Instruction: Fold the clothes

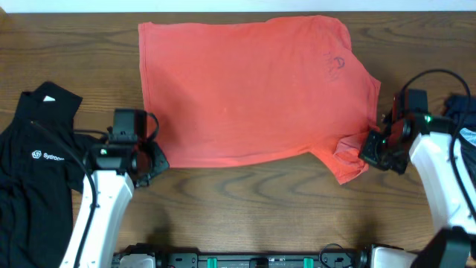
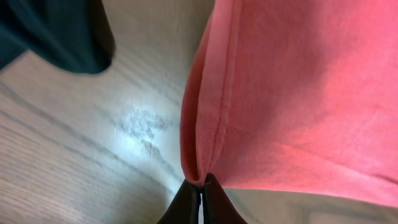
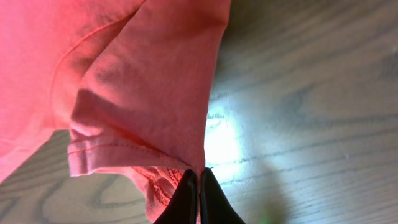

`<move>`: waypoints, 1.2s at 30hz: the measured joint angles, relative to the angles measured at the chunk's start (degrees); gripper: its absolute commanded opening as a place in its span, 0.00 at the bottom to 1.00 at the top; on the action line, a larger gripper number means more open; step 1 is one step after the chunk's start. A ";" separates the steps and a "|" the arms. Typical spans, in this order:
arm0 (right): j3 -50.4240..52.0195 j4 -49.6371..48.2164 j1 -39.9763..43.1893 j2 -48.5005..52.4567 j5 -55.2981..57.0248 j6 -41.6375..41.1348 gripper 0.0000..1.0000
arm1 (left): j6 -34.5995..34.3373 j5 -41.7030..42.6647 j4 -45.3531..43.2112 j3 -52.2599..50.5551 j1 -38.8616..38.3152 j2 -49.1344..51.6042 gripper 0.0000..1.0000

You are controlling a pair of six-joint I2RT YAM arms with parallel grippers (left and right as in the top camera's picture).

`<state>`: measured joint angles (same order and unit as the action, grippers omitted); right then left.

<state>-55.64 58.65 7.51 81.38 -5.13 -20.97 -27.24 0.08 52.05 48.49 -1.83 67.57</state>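
Overhead view: I am looking down on a coral-red T-shirt (image 1: 245, 93) that is spread out over a wooden table (image 1: 245, 205), its near edge held up by both grippers. It is filling the middle of the view, with a small dark mark on the side facing up. The left gripper (image 1: 156, 162) is sitting at the T-shirt's near left corner, its fingers pressed together on the edge of the fabric. The right gripper (image 1: 370, 149) is sitting at the T-shirt's near right sleeve, also closed on the cloth. Well to the left of the T-shirt, a black collared shirt (image 1: 30, 164) with a small white logo is lying crumpled. To the right of the T-shirt, at the edge of the view, a dark blue cloth (image 1: 460, 110) is showing.

Left wrist view: the left gripper (image 2: 202, 182) is pinching the T-shirt (image 2: 298, 93) at its stitched hem, with no gap showing between the fingers. The hem is rising from the fingertips in a fold. The black collared shirt (image 2: 56, 31) is lying apart from the T-shirt, with bare wooden table (image 2: 93, 143) between them.

Right wrist view: the right gripper (image 3: 199, 174) is pinching the T-shirt (image 3: 124, 81) at the sleeve's hemmed edge, fingers tight together. The sleeve is bunching just beside them, and the wooden table (image 3: 311, 112) is showing beside the T-shirt.
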 measured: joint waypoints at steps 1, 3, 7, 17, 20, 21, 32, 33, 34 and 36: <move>1.05 -0.09 0.00 -1.40 0.00 -0.57 0.02 | -0.24 0.00 0.02 -0.92 -0.44 -1.03 0.06; 2.80 -0.20 0.00 -4.17 -0.02 -1.70 0.02 | -1.22 0.07 -0.04 -2.64 -1.38 -3.67 0.06; 5.60 0.00 0.00 -8.96 -0.02 -4.17 0.01 | -3.04 0.17 0.09 -5.62 -2.34 -8.66 0.06; 12.20 0.24 0.00 -20.48 -0.02 -10.25 0.02 | -6.23 0.17 4.48 -10.19 -2.47 -21.33 0.06; 14.58 0.22 0.00 -23.30 0.02 -11.13 0.01 | -6.45 -0.11 4.61 -11.43 -2.47 -24.02 0.06; 14.93 0.22 0.00 -23.76 0.07 -11.32 0.01 | -6.45 -0.20 4.74 -11.58 -2.47 -24.46 0.06; 15.21 0.79 0.00 -24.83 0.92 -12.24 0.02 | -8.57 -0.48 5.99 -11.69 -2.47 -24.39 0.06; 15.65 0.68 0.00 -25.64 0.94 -12.76 0.02 | -9.14 -0.48 5.68 -11.91 -2.47 -24.39 0.06; 16.31 0.63 0.00 -26.75 0.92 -13.29 0.01 | -9.60 -0.48 5.29 -12.15 -2.47 -24.39 0.06; 18.38 0.63 0.00 -30.08 0.94 -14.73 0.02 | -10.32 -0.50 4.52 -12.55 -2.47 -24.39 0.06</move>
<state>-37.26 59.29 7.51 51.31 -4.19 -35.70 -37.56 -0.43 56.58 35.94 -4.29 43.18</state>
